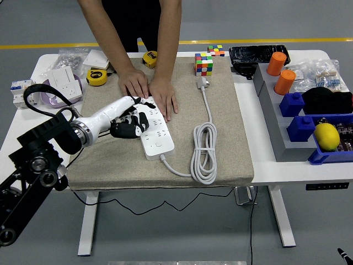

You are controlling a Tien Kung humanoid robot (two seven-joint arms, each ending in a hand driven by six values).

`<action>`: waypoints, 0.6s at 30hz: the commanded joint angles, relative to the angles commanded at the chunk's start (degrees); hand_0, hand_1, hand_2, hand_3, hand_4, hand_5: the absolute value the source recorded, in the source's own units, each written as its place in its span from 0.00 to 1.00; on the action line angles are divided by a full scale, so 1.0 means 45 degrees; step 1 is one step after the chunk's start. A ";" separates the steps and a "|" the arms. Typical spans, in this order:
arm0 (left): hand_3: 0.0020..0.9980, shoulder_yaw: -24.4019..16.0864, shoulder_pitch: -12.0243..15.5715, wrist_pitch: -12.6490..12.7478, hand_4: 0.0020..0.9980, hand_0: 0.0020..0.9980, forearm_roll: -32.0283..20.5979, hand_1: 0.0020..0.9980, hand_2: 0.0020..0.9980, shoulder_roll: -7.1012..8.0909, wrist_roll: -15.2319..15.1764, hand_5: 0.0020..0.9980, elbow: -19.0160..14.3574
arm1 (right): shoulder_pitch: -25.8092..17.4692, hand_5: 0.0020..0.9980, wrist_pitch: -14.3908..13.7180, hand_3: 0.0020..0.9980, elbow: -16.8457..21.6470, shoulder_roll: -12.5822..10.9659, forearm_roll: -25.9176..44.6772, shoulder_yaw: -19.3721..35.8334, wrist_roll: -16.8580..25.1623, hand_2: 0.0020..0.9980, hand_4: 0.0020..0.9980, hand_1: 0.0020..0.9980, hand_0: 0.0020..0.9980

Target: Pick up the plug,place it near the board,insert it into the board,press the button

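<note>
A white power strip [156, 135] lies slanted on the beige mat [220, 143], its round button near the front end [159, 145]. A person across the table presses both hands [149, 88] on the strip's far end. My left hand [131, 122] reaches in from the left and sits over the strip's left side. Its dark fingers [138, 126] are above the black plug, which is mostly hidden under them. The right hand does not show.
The strip's white cable coil [204, 152] lies on the mat to its right, ending in a plug near a colour cube [204, 64]. Tape measures [97, 77] and white sockets [65, 83] sit back left. Grey rack with blue bins [300, 118] fills the right.
</note>
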 joint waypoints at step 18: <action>0.94 -0.2003 0.5771 0.4276 0.89 0.88 -0.9486 0.96 0.92 -0.0216 -0.7053 0.28 0.0083 | -0.0065 0.91 -0.0040 0.73 0.0000 -0.0068 0.0174 0.0136 0.0083 0.72 1.00 0.80 1.00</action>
